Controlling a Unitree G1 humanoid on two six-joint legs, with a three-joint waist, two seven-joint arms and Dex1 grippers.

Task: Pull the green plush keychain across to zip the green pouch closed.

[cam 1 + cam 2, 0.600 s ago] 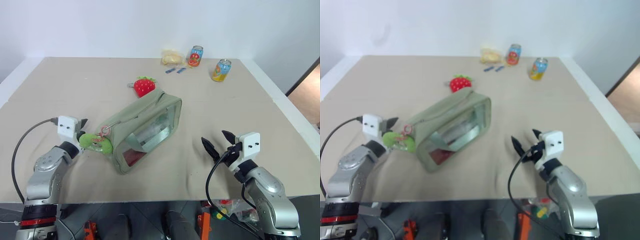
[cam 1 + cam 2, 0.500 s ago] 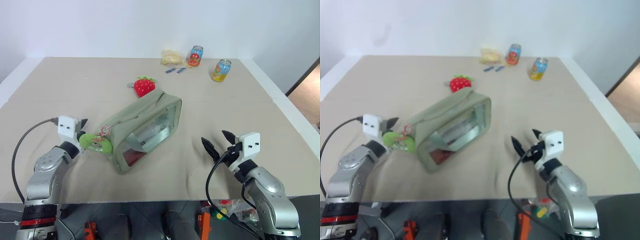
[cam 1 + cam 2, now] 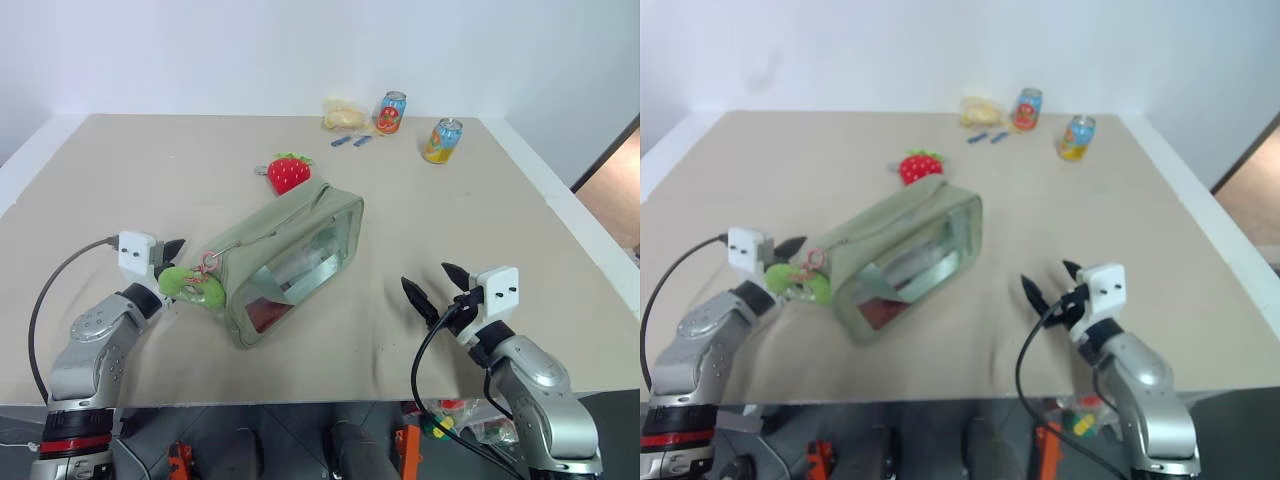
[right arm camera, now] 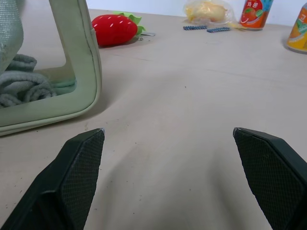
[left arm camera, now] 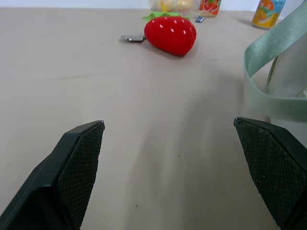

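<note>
A: Two hands, both spread wide and gripping nothing. The right hand [image 3: 432, 283] hovers over the desk [image 3: 420, 215] at about four o'clock from the green pouch [image 3: 285, 258].

B: And the left hand [image 3: 170, 262]?

A: At roughly eight o'clock from the pouch, fingers splayed beside the green plush keychain [image 3: 192, 285], which hangs at the pouch's near end by its ring.

B: Farther out?

A: A strawberry plush [image 3: 288, 172] at twelve o'clock from the pouch, then two cans [image 3: 442, 140] and a yellow packet [image 3: 343, 115] at one o'clock, by the far edge.
</note>
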